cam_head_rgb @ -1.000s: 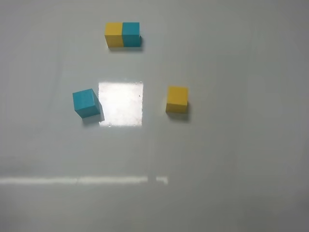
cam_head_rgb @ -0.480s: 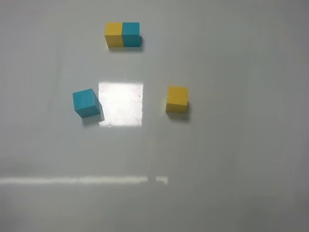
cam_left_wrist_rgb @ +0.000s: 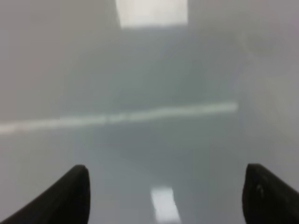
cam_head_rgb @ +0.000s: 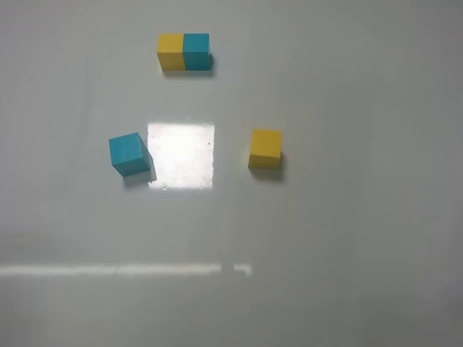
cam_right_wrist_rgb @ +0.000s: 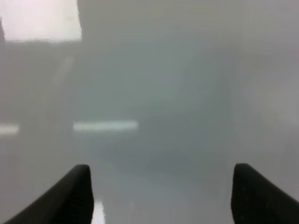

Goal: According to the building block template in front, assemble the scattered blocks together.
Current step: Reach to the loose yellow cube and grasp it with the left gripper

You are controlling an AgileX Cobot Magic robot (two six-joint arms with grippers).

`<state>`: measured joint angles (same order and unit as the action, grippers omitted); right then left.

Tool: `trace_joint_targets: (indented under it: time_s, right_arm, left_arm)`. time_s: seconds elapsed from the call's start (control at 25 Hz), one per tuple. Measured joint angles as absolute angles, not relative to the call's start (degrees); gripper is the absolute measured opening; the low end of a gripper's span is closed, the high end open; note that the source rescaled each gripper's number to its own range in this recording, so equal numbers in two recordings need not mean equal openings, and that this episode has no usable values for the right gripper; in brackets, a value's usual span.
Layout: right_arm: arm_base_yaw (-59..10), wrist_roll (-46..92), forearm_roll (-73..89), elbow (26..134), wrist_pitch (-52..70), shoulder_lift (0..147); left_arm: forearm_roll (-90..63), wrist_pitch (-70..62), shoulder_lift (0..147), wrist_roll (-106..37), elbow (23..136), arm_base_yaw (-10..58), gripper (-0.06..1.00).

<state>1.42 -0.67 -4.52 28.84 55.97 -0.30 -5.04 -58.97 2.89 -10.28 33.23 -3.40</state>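
The template [cam_head_rgb: 184, 52] is a yellow cube and a teal cube joined into one bar at the far middle of the table. A loose teal cube [cam_head_rgb: 129, 153] sits left of centre, turned a little. A loose yellow cube [cam_head_rgb: 265, 149] sits right of centre. Neither arm shows in the high view. In the left wrist view my left gripper [cam_left_wrist_rgb: 168, 196] is open over bare table, with only its two dark fingertips [cam_left_wrist_rgb: 70, 193] showing. In the right wrist view my right gripper [cam_right_wrist_rgb: 161, 196] is open and empty too. No cube shows in either wrist view.
A bright square glare patch [cam_head_rgb: 181, 155] lies between the two loose cubes. A thin bright reflected stripe [cam_head_rgb: 123, 270] runs across the near part of the grey table [cam_head_rgb: 347, 217].
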Motion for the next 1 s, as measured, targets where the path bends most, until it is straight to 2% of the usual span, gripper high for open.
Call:
trace_joint_targets:
  time_s: [0.28, 0.44, 1.0]
  right_arm:
    - [1.4, -0.7, -4.5, 28.8, 56.0, -0.3]
    - [1.4, -0.7, -4.5, 28.8, 56.0, -0.3]
    - [1.4, -0.7, -4.5, 28.8, 56.0, -0.3]
  left_arm:
    - [-5.4, -58.9, 21.6, -26.2, 48.5, -3.0, 0.77]
    - [-4.0, -59.1, 32.1, -29.5, 58.2, 1.5, 0.77]
    - [13.8, -64.3, 65.7, -37.6, 85.0, 34.6, 0.77]
